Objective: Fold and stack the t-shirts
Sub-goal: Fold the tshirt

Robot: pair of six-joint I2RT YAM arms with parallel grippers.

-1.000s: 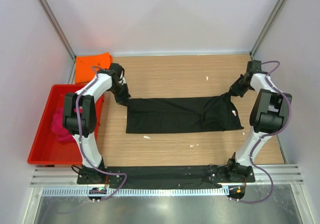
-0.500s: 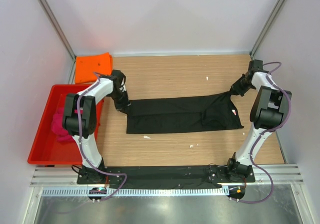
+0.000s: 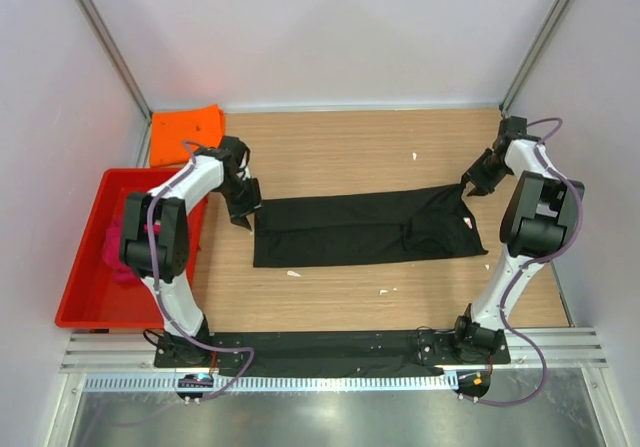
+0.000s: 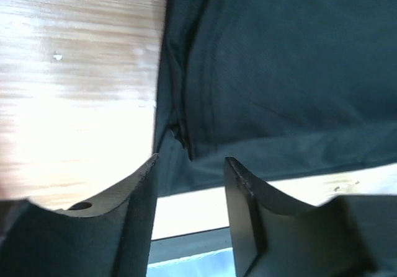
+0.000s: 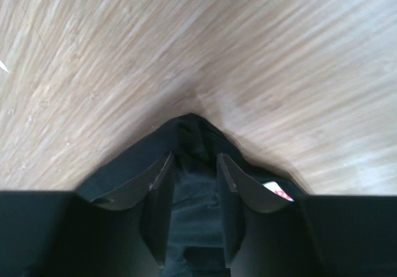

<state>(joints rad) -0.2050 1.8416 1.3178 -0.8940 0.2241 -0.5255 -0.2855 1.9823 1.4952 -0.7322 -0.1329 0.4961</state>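
The black t-shirt (image 3: 360, 227) lies as a long folded band across the middle of the table, its small white tag (image 3: 469, 224) near the right end. My left gripper (image 3: 243, 215) hovers at the shirt's left end, open; in the left wrist view the gripper (image 4: 192, 165) has nothing between its fingers and the black cloth (image 4: 279, 72) lies just beyond them. My right gripper (image 3: 471, 188) is at the far right corner, open, with a bunched peak of black cloth (image 5: 192, 131) at its gripper (image 5: 195, 158) tips and the tag (image 5: 276, 191) beside. The orange t-shirt (image 3: 187, 132) lies folded at the back left.
A red tray (image 3: 85, 302) stands left of the table with the pink t-shirt (image 3: 118, 249) crumpled inside. Small white scraps (image 3: 415, 155) dot the wooden table (image 3: 340, 147). Grey walls and metal posts close in the back and sides.
Both grippers were shut on the ends of the black shirt and have opened. The shirt's right corner is still bunched up at the right gripper's tips.
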